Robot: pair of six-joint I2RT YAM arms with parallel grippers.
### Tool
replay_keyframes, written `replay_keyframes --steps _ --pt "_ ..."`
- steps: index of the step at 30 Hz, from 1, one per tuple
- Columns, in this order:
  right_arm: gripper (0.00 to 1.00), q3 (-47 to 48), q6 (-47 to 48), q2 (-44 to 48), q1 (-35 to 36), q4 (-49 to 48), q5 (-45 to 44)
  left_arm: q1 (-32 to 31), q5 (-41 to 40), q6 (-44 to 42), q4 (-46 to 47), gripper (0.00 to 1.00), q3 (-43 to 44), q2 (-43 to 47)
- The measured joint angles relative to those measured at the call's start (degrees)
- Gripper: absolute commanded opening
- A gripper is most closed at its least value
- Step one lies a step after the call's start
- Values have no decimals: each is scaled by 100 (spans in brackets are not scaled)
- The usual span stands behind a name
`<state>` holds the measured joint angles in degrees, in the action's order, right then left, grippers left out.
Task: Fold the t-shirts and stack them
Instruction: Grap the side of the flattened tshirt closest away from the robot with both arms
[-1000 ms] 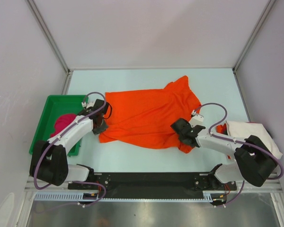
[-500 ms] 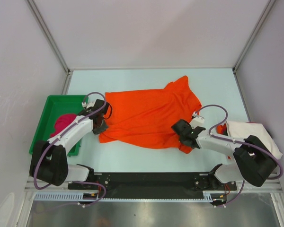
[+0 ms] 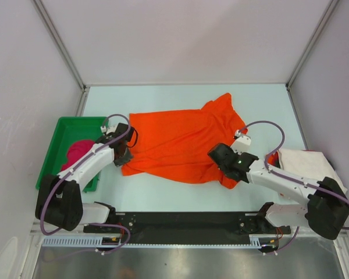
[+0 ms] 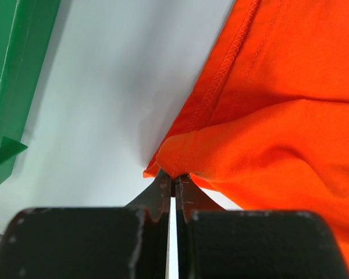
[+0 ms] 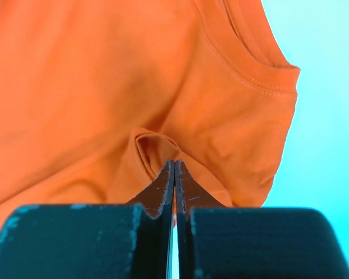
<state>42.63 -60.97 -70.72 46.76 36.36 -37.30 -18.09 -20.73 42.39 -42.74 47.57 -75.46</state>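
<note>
A bright orange t-shirt point(image 3: 183, 145) lies spread on the table, one sleeve pointing to the back right. My left gripper point(image 3: 125, 153) is shut on its near left hem corner point(image 4: 174, 165). My right gripper point(image 3: 228, 170) is shut and empty, just above the same orange t-shirt point(image 5: 154, 145) at its near right, beside the sleeve point(image 5: 262, 99). A magenta-pink t-shirt point(image 3: 77, 152) is bunched in the green tray point(image 3: 67, 129). An off-white t-shirt point(image 3: 308, 163) lies crumpled at the right, partly under my right arm.
The green tray point(image 4: 11, 87) stands close to the left of my left gripper. Metal frame posts rise at the table's back corners. The arms' black base rail point(image 3: 180, 221) runs along the near edge.
My right gripper has closed and risen above the orange cloth, and the right arm's elbow has swung out to the right. The left arm and the shirt stay put.
</note>
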Motion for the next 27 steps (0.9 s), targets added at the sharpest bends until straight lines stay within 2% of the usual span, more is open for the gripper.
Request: replay_keyframes --steps 6,12,22,27 --pt "0 210 -157 321 339 577 -278 -15 -2 0 -7 0 0 76" --pt "0 210 -761 599 734 1504 -566 -17 -4 2 -103 0 0 273" --pt "0 605 -1746 1513 1156 3136 -1034 -76 -2 4 -363 0 -70 1344" --pt "0 887 -1888 1602 1340 3670 -1252 -492 -98 63 -678 0 -94 1755"
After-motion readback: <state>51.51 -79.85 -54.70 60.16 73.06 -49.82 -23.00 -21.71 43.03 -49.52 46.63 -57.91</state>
